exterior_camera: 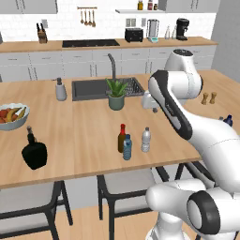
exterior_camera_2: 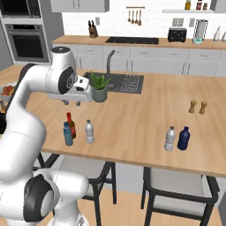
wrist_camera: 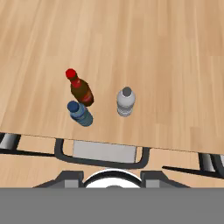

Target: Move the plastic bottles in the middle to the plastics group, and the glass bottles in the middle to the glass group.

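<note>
Three bottles stand close together near the counter's front edge. The glass bottle [exterior_camera: 122, 137] [exterior_camera_2: 70, 125] [wrist_camera: 82, 91] is slim, brown and red-capped. The plastic bottles are a blue one [exterior_camera: 127, 147] [exterior_camera_2: 67, 134] [wrist_camera: 80, 113] and a whitish one [exterior_camera: 146, 139] [exterior_camera_2: 89, 132] [wrist_camera: 126, 102]. My gripper [exterior_camera: 153, 109] [exterior_camera_2: 72, 103] hangs above and behind them, pointing down, open and empty. The glass group, a squat black bottle [exterior_camera: 34, 151], is at the counter's left. The plastics group, a clear bottle [exterior_camera_2: 170, 138] and a dark blue one [exterior_camera_2: 184, 138], is at the right.
A potted plant [exterior_camera: 116, 96] [exterior_camera_2: 99, 87] stands by the sink [exterior_camera: 93, 89], just behind my hand. A grey soap dispenser [exterior_camera: 61, 90] and a fruit bowl [exterior_camera: 11, 116] are at the left. Two brown shakers [exterior_camera_2: 197, 107] are at the right. Stools [wrist_camera: 105, 152] sit under the counter's edge.
</note>
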Tool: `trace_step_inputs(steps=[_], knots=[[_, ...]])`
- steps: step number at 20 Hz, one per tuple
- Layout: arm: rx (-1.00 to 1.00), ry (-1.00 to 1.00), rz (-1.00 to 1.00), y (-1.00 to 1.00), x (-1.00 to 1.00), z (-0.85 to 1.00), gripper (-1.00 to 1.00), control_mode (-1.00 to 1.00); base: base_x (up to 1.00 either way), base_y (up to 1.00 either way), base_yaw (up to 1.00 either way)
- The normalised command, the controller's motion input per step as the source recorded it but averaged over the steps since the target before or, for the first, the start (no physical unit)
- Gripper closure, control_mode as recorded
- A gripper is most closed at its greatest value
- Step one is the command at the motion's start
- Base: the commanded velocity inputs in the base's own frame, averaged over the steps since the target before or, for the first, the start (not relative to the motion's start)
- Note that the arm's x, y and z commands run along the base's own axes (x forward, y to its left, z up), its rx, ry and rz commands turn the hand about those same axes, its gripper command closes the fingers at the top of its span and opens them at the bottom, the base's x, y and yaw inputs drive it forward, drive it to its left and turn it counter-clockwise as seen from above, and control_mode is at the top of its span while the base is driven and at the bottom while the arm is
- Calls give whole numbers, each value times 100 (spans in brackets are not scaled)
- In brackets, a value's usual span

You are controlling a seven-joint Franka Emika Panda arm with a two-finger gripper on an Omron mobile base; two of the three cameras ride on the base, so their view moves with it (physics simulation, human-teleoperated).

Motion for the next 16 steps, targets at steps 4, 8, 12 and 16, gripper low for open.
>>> trace_step_inputs(steps=[4, 8, 12, 16], knots=[[0, 0, 0, 0, -13, -6, -100, -100, 0, 0, 0], [-1, 0, 0, 10, -44, -23, -100, -100, 0, 0, 0], [-6, -1, 0, 57, -14, -42, -100, -100, 0, 0, 0], [-1, 0, 0, 61, 7, -50, -100, -100, 0, 0, 0]])
